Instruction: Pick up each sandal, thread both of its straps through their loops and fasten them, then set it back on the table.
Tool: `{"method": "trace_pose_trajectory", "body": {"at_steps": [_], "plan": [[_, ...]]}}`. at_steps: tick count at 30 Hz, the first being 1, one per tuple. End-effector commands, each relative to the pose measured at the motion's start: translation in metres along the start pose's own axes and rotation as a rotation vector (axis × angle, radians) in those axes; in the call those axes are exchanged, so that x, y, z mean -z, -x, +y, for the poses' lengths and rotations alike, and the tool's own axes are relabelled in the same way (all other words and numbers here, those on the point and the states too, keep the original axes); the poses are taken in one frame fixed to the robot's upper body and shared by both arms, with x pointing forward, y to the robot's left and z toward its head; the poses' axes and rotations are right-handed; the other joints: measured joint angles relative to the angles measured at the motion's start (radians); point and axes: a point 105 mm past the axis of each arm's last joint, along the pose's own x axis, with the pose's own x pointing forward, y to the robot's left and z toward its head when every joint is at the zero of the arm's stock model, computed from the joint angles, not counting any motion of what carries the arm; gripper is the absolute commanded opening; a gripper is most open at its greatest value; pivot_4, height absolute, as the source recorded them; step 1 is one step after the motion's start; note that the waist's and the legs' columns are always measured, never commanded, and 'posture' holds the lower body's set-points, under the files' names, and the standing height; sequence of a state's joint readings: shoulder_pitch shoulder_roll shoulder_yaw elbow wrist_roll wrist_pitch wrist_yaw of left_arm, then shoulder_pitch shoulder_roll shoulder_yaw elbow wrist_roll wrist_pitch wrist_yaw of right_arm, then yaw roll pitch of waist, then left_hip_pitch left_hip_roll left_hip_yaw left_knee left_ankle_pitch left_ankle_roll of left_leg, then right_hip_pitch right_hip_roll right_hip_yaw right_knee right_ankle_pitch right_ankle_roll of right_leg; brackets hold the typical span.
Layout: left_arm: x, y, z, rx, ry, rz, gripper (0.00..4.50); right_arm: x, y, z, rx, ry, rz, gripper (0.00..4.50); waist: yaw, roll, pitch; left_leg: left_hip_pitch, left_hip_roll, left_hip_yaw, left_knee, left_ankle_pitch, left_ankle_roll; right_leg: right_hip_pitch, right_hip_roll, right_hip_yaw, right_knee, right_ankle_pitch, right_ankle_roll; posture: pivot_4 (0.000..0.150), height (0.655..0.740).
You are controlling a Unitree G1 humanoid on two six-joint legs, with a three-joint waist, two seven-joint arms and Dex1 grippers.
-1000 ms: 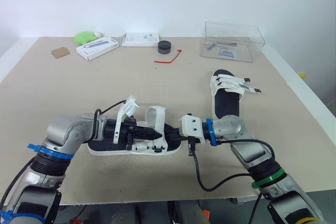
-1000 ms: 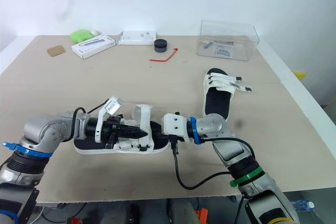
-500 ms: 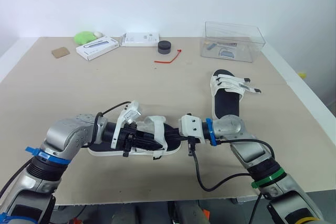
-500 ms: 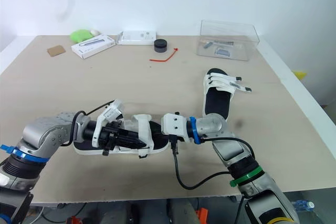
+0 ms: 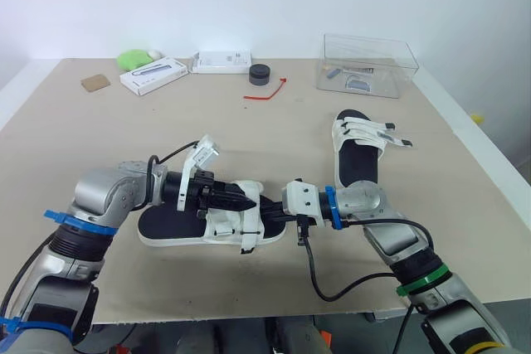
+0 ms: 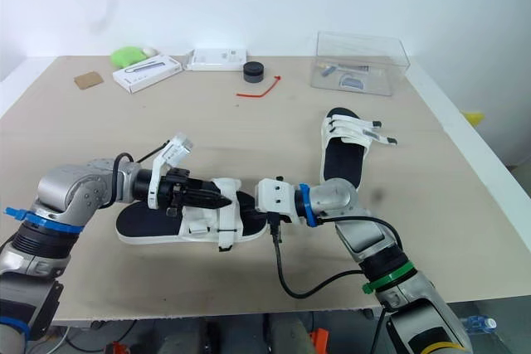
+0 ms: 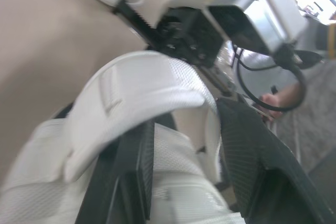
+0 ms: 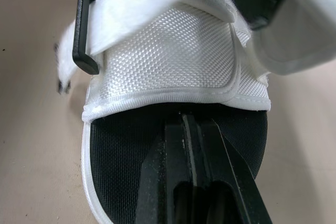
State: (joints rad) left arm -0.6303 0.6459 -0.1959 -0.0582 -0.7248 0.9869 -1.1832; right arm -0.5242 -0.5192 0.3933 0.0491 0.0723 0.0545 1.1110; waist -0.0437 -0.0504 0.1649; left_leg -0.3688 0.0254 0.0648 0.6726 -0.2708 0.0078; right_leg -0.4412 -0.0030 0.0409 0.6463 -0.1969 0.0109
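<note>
Sandal [image 5: 214,226]: white mesh straps [image 8: 173,51], black footbed [image 5: 166,223] (loop [image 8: 84,30] seemingly threaded).

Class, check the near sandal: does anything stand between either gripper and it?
Nothing visible does. The right gripper is shut, its tips lying on the near sandal's black footbed, and the left gripper is at its white strap. The other sandal lies apart, further back on the table.
</note>
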Motion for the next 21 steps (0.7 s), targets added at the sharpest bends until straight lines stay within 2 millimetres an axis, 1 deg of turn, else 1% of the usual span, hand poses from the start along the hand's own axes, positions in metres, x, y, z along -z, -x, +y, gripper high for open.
{"method": "trace_pose_trajectory", "body": {"at_steps": [1,2,4,7,9,11,13,18,21], "plan": [[0.007,-0.004,-0.013,0.055,-0.033,0.045,0.16,0.021,0.004,0.002,0.013,-0.04,0.09,0.0,0.0,0.0,0.0,0.0,0.0,0.0,0.0,0.0,0.0,0.0,0.0,0.0,0.0,0.0,0.0,0.15,0.74],[0.01,-0.004,-0.015,0.063,-0.033,0.056,0.02,0.021,0.004,0.002,0.014,-0.041,0.091,0.0,0.0,0.0,0.0,0.0,0.0,0.0,0.0,0.0,0.0,0.0,0.0,0.0,0.0,0.0,0.0,0.15,0.74],[0.015,-0.004,-0.018,0.072,-0.039,0.076,0.02,0.022,0.004,0.002,0.014,-0.041,0.092,0.0,0.0,0.0,0.0,0.0,0.0,0.0,0.0,0.0,0.0,0.0,0.0,0.0,0.0,-0.002,-0.003,0.15,0.74],[0.022,-0.002,-0.019,0.069,-0.057,0.113,0.02,0.022,0.005,0.002,0.014,-0.04,0.094,0.0,0.0,0.0,0.0,0.0,0.0,0.0,0.0,0.0,0.0,0.0,0.0,0.0,0.0,-0.002,-0.003,0.15,0.74],[0.02,0.001,-0.02,0.055,-0.079,0.118,0.02,0.022,0.005,0.002,0.011,-0.04,0.095,0.0,0.0,0.0,0.0,0.0,0.0,0.0,0.0,0.0,0.0,0.0,0.0,0.0,0.0,-0.002,-0.004,0.15,0.74],[0.011,0.005,-0.026,0.067,-0.086,0.105,0.02,0.022,0.005,0.002,0.009,-0.038,0.096,0.0,0.0,0.0,0.0,0.0,0.0,0.0,0.0,0.0,0.0,0.0,0.0,0.0,0.0,-0.002,-0.004,0.15,0.74],[0.007,0.011,-0.034,0.095,-0.087,0.122,0.02,0.022,0.005,0.002,0.007,-0.037,0.097,0.0,0.0,0.0,0.0,0.0,0.001,0.0,0.0,0.0,0.0,0.0,0.001,0.0,0.0,-0.002,-0.004,0.15,0.74],[0.012,0.032,-0.045,0.076,-0.135,0.239,0.02,0.022,0.005,0.002,0.0,-0.034,0.098,0.0,-0.003,0.0,0.001,0.0,0.003,0.0,-0.001,-0.001,0.0,-0.002,0.004,0.0,0.0,-0.003,-0.004,0.15,0.74],[0.014,0.04,-0.047,0.044,-0.162,0.279,0.02,0.022,0.005,0.003,-0.007,-0.032,0.096,0.0,-0.002,0.0,0.001,0.0,0.004,-0.001,-0.002,-0.002,-0.001,-0.002,0.005,-0.002,0.0,-0.003,-0.005,0.15,0.74]]}}
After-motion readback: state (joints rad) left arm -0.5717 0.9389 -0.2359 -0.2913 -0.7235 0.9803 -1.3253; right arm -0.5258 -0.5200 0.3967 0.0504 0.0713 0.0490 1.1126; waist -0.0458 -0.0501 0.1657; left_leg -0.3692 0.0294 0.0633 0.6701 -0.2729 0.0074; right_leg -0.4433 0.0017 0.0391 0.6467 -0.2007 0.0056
